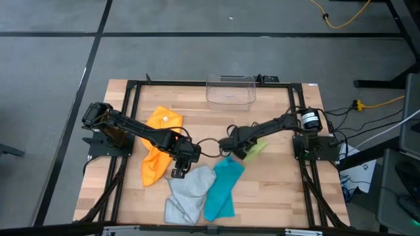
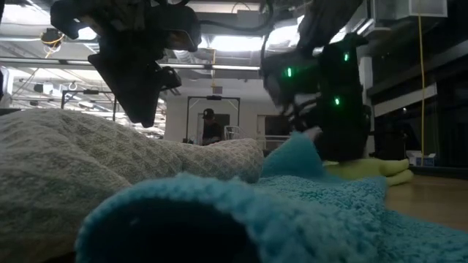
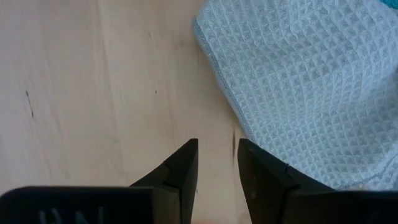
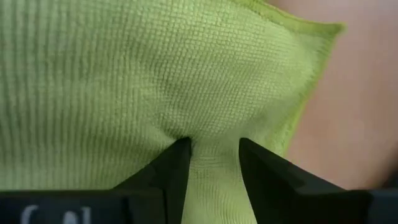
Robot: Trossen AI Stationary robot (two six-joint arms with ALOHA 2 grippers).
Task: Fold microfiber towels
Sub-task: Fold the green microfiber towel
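Observation:
Four towels lie on the wooden table. The orange one (image 1: 157,147) is at the left, the light grey one (image 1: 187,190) and the teal one (image 1: 223,187) near the front edge, and the lime green one (image 1: 256,149) right of centre. My left gripper (image 3: 217,146) hangs open above bare wood, just beside the grey towel's edge (image 3: 214,68), with nothing between its fingers. My right gripper (image 4: 213,144) is part open over the lime green towel (image 4: 155,81) at the end nearer the table's middle. My right gripper pinches none of the lime green towel (image 4: 211,158) between its two fingers, and creases in the cloth run in toward them. The fingers come from above, slanting down. The towel (image 2: 373,169) lies on the table in layers.
A clear plastic bin (image 1: 231,90) stands at the far edge, in the middle. A black frame (image 1: 131,85) rims the table. Bare wood shows between the orange towel and the bin. A person (image 2: 210,128) stands far off in the room behind.

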